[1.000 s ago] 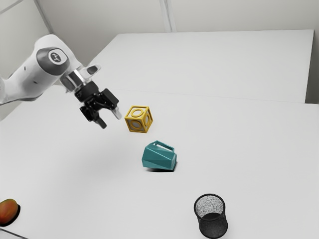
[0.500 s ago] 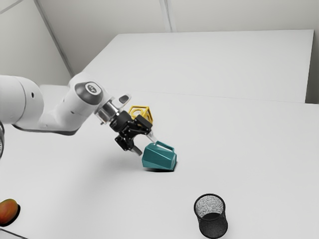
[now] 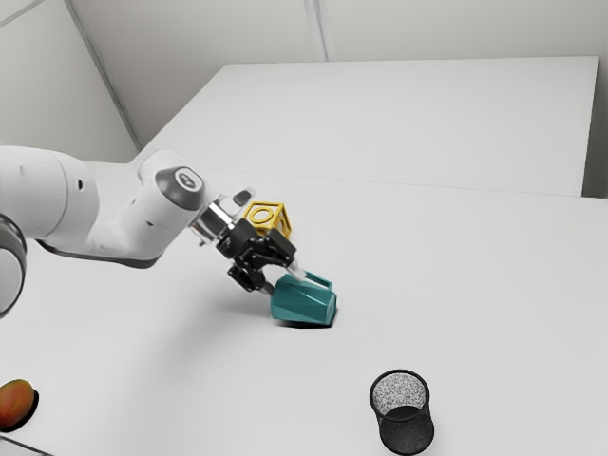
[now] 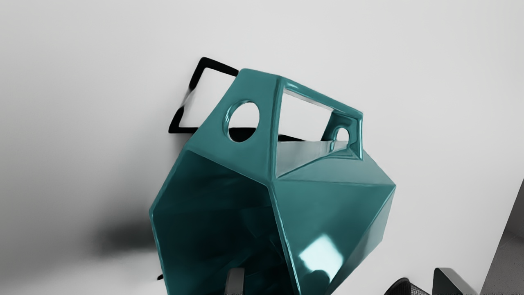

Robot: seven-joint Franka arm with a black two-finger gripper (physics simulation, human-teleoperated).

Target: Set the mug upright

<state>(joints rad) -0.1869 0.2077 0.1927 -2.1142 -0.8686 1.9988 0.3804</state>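
My gripper (image 3: 283,279) is right at the arm-side end of the teal mug (image 3: 304,302) in the exterior view. The mug lies on its side on the table, handle upward, its shadow beneath it. From the wrist view, the dark mouth of the mug (image 4: 327,209) faces the hand. The gripper (image 4: 342,282) is open: one fingertip (image 4: 235,280) overlaps the mouth, and the other (image 4: 450,282) stands outside the body. Whether the first one is inside the mug or just in front of it, I cannot tell.
A yellow cube (image 3: 269,218) sits behind the hand in the exterior view. Toward that view's bottom right stands a black mesh cup (image 3: 403,413), and an orange-green fruit (image 3: 15,404) rests at the lower left. The table edge (image 4: 501,246) crosses the wrist view.
Over the last second my hand has come down and toward the exterior view's right, up to the mug, with only a small shift in the last half second. The mug has not moved.
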